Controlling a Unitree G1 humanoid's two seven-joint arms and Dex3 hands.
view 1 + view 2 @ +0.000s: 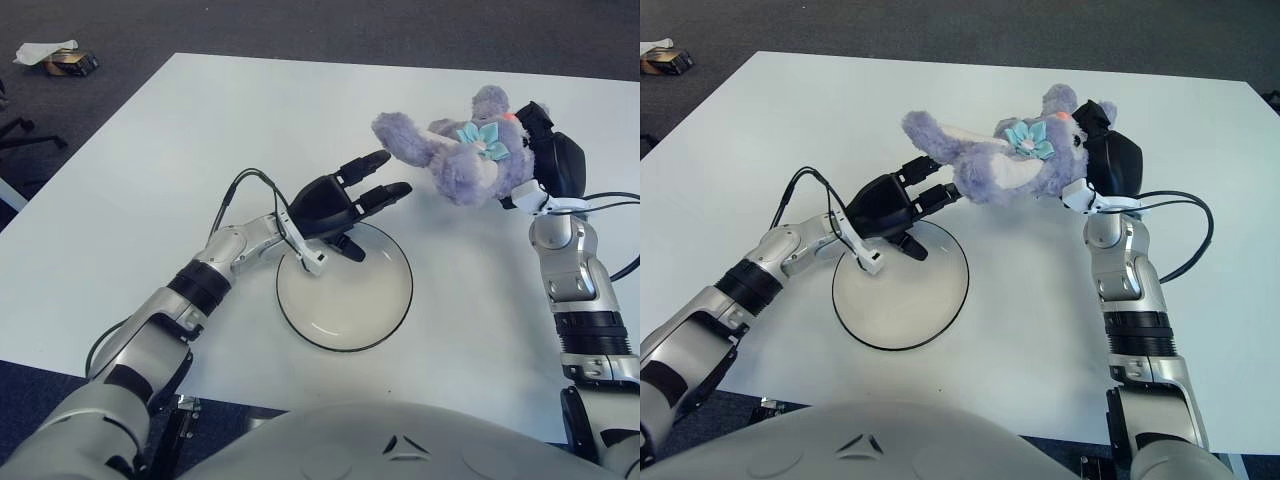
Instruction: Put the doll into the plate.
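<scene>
A purple plush doll (pixel 455 160) with a light blue flower on it is held off the white table by my right hand (pixel 555 160), which is shut on its head end at the right. The doll's legs point left, toward the plate. The round white plate (pixel 350 310) with a dark rim lies on the table in front of me. My left hand (pixel 360 195) hovers over the plate's far left rim, fingers spread and pointing at the doll, just short of it. It holds nothing.
The white table (pixel 200 130) reaches far to the left and back. Its front edge runs close below the plate. A small object with a white cloth (pixel 55 58) lies on the dark floor at the far left. A black cable (pixel 610 200) loops from my right wrist.
</scene>
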